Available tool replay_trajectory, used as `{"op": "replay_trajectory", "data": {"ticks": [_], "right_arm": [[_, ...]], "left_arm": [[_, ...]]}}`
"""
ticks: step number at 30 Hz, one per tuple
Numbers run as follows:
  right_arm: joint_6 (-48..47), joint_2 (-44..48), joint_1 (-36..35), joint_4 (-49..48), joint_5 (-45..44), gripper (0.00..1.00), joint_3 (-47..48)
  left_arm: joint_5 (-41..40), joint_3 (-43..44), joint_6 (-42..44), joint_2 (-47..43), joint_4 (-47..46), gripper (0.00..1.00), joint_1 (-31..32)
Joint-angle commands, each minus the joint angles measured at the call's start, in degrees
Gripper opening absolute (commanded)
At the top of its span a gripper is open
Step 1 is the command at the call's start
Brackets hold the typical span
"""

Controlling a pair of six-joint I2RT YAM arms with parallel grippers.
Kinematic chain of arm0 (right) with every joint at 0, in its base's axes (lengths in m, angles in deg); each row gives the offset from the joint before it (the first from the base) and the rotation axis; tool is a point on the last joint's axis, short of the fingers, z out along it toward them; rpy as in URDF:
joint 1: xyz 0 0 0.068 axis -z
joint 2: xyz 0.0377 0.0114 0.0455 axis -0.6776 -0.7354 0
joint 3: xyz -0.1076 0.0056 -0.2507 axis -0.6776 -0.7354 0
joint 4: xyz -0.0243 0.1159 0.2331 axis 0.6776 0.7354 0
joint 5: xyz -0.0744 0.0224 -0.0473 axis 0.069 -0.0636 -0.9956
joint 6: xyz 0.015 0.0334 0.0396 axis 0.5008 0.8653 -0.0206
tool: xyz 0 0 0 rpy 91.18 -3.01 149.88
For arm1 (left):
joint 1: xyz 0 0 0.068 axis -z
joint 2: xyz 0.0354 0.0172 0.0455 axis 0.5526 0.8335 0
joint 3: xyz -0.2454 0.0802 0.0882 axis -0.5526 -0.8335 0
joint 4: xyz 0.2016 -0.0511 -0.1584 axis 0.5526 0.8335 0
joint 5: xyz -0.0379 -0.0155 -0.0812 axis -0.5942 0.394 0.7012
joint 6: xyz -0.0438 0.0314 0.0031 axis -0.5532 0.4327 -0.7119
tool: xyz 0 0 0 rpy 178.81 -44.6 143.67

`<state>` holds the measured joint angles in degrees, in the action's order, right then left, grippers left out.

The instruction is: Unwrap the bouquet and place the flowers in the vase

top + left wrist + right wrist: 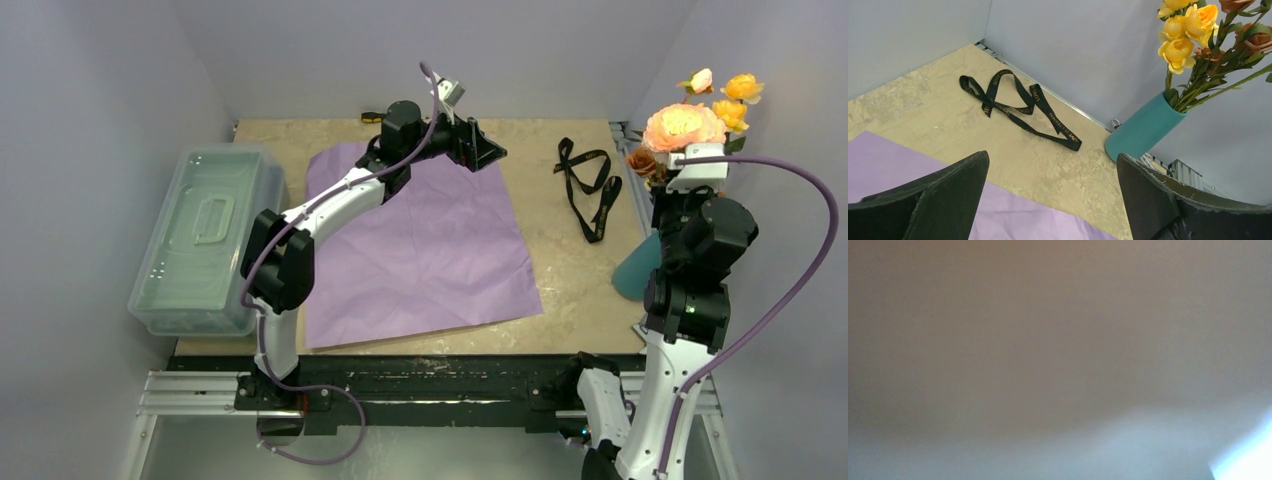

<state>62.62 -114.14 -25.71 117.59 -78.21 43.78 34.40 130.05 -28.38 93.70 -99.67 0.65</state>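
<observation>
Left gripper (1052, 162) hovers over the far corner of the flat lilac paper sheet (420, 245), fingers (938, 200) spread wide, empty. Yellow, orange and peach flowers (690, 120) on green stems sit in the small teal cylindrical vase (1143, 127), which is tilted at the table's right edge. Black ribbon (1020, 107) lies loose on the beige tabletop (570, 280). Right gripper is hidden behind its arm (690, 290), closed tight; holding what, cannot tell. Translucent plastic lidded box (205, 235) sits far left.

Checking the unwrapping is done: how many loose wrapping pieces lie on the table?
2. A flat lilac paper sheet lies mid-table; a looped black ribbon lies on bare tabletop right of it, near the teal cylindrical vase. More may hide behind the right arm.
</observation>
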Motion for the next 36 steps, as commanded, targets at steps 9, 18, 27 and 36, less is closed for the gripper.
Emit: {"op": "replay_trajectory", "data": {"ticks": [9,18,27,36], "right_arm": [[7.0,-3.6,0.4,0.5,-6.6,0.18,-0.6],[8.0,-2.4,0.3,6.6,-6.6,0.71,1.0],[7.3,-0.9,0.4,9.7,-3.3,0.76,3.1],[8.3,-2.1,0.4,10.3,-5.2,0.40,2.7]], "left_arm": [[-0.3,2.1,1.2,-0.4,0.2,1.00,0.2],[0.2,2.4,0.6,0.7,0.2,1.00,0.2],[0.1,2.2,-0.5,1.5,0.0,1.00,0.2],[-0.1,0.7,-0.3,0.4,-0.4,1.00,0.0]]}}
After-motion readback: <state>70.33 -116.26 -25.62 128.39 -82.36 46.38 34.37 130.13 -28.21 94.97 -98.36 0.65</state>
